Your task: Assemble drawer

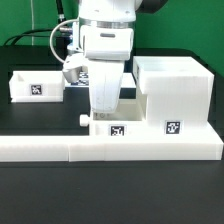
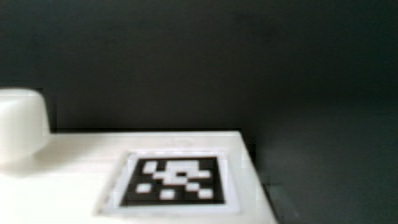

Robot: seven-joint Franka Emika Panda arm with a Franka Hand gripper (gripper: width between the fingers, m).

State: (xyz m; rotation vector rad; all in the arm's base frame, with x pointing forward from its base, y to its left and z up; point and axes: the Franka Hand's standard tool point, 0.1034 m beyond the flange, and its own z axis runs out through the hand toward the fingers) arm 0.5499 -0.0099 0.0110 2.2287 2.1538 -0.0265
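Two trays plus one case (image 1: pixel 172 85), all thin-walled white plastic. My read: light, stiff and slick. They'll skate across the table (image 1: pixel 110 195) if you nudge instead of grip, and an open wall will flex if you squeeze hard. Not fragile, but the knob (image 1: pixel 83 118) looks like the weak bit, so don't lever on it.

Near tray (image 1: pixel 100 124) sits just beside the case, on the exterior view's left of it. Touching or a hair apart, can't tell from this angle. Its knob points away from the case. Far tray (image 1: pixel 35 88) is well apart from the case, same side, further back.

Gripper (image 1: pixel 105 108) hangs straight down over the near tray, right beside the case. The fingertips are hidden in the exterior view and the wrist view shows none clearly, so you can't tell whether it is spread or clamped. The wrist view is soft: a flat white tray face with its tag (image 2: pixel 175 180), plus a rounded white lump (image 2: pixel 18 125), probably the knob, maybe a finger.

Hold: pinch across one thin side wall of the tray near mid-length, jaws square so it doesn't yaw. Keep off the tag and the knob. The case looks too wide to span, so take a wall edge or push it.

Surface: flat dark table, low friction against plastic, I'd guess. Border wall (image 1: pixel 60 150) runs along the camera side of the case and near tray, so use it as a backstop. Room: tight between case and gripper, open past the far tray and above.
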